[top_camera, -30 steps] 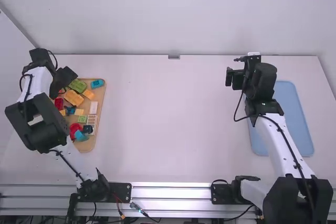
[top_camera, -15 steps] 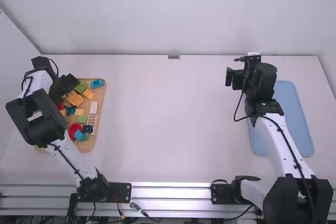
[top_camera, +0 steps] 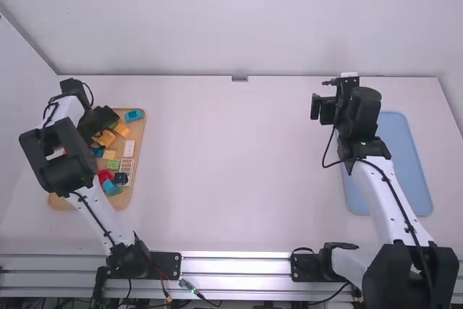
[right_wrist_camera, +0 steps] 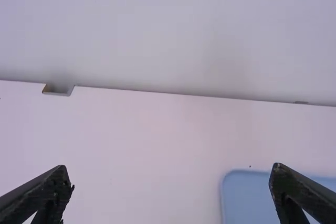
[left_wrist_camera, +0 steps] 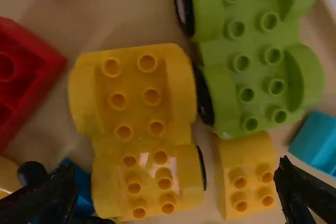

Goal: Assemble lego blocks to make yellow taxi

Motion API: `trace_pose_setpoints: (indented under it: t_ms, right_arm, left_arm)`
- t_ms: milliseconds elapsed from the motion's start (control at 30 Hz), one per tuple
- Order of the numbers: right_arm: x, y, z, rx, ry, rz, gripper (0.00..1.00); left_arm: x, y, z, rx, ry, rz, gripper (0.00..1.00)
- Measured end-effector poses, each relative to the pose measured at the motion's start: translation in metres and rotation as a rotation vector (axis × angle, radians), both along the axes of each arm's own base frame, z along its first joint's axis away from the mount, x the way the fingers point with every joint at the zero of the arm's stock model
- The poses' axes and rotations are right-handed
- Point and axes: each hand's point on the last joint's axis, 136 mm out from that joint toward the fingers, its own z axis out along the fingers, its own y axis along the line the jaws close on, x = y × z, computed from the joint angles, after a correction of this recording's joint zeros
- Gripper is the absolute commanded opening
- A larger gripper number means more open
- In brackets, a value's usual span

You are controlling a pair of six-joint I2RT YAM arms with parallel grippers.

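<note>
My left gripper (top_camera: 96,135) hangs over the back part of the wooden tray (top_camera: 61,202). In the left wrist view the left gripper (left_wrist_camera: 176,182) is open above a yellow car base (left_wrist_camera: 137,124) with black wheels; a yellow block (left_wrist_camera: 247,174) lies right beside that base. A green car base (left_wrist_camera: 254,45) rests next to both. My right gripper (top_camera: 323,106) is held over the right side of the table; in the right wrist view the right gripper (right_wrist_camera: 172,182) stands open with nothing between its fingers.
Red blocks (left_wrist_camera: 23,77) and a blue block (left_wrist_camera: 317,142) share the tray with the car bases. A white block (top_camera: 129,148) and a window frame piece (top_camera: 126,166) sit further forward. The light blue mat (top_camera: 414,171) lies under the right arm.
The left gripper has moved to the right over the tray, now covering much of the green car base and uncovering part of the tray's front left. The right arm has stayed still.
</note>
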Motion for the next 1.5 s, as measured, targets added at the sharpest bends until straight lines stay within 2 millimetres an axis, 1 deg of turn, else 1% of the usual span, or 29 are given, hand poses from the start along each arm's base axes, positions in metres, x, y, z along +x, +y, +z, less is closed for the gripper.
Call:
trace_pose_setpoints:
  t_ms: [100, 200, 400, 500, 600, 633, 733, 867, 967, 1067, 1233, 1400, 1467, 1500]
  right_arm:
    - [-0.001, 0.000, -0.002, 0.002, 0.008, -0.002, 0.99]
    - [-0.001, 0.000, -0.002, -0.001, 0.008, -0.001, 0.99]
    - [-0.001, 0.000, -0.002, 0.001, 0.008, 0.000, 0.99]
    - [-0.001, 0.000, -0.002, 0.002, 0.008, -0.003, 0.99]
    - [-0.001, 0.000, -0.002, 0.003, 0.008, -0.001, 0.99]
    - [-0.001, 0.000, -0.002, 0.003, 0.007, -0.001, 0.99]
    - [-0.001, 0.000, -0.002, 0.001, 0.007, -0.002, 0.99]
    - [-0.001, 0.001, -0.002, 0.002, 0.007, 0.003, 0.99]
    - [-0.001, 0.000, -0.002, 0.003, 0.007, 0.001, 0.99]
    - [-0.001, 0.001, -0.002, 0.004, 0.007, 0.002, 0.99]
    - [-0.001, 0.000, -0.002, 0.001, 0.007, 0.002, 0.99]
    - [-0.001, 0.001, -0.002, 0.004, 0.008, 0.002, 0.99]
    - [-0.001, 0.001, -0.002, 0.002, 0.007, 0.003, 0.99]
    - [-0.001, 0.001, -0.002, 0.005, 0.007, 0.004, 0.99]
  left_arm:
    - [0.004, -0.007, 0.000, 0.013, 0.009, -0.019, 0.97]
    - [0.000, -0.008, -0.001, 0.034, 0.035, -0.013, 0.96]
    - [-0.011, 0.004, -0.001, 0.065, 0.072, 0.048, 0.93]
    - [-0.007, 0.009, -0.001, 0.082, 0.050, 0.067, 0.92]
    - [-0.006, 0.010, -0.006, 0.088, 0.034, 0.074, 0.91]
    - [-0.008, 0.008, -0.012, 0.085, 0.038, 0.077, 0.89]
    - [-0.013, 0.006, -0.020, 0.081, 0.046, 0.088, 0.81]
    - [-0.012, 0.007, -0.022, 0.084, 0.036, 0.093, 0.75]
    - [-0.010, 0.007, -0.022, 0.088, 0.029, 0.092, 0.73]
    - [-0.006, 0.009, -0.023, 0.097, 0.010, 0.092, 0.73]
    - [-0.013, 0.005, -0.034, 0.090, 0.023, 0.092, 0.73]
    - [-0.011, 0.005, -0.033, 0.091, 0.015, 0.091, 0.72]
    - [-0.010, 0.006, -0.033, 0.092, 0.010, 0.093, 0.63]
    - [-0.010, 0.006, -0.033, 0.093, 0.011, 0.090, 0.61]
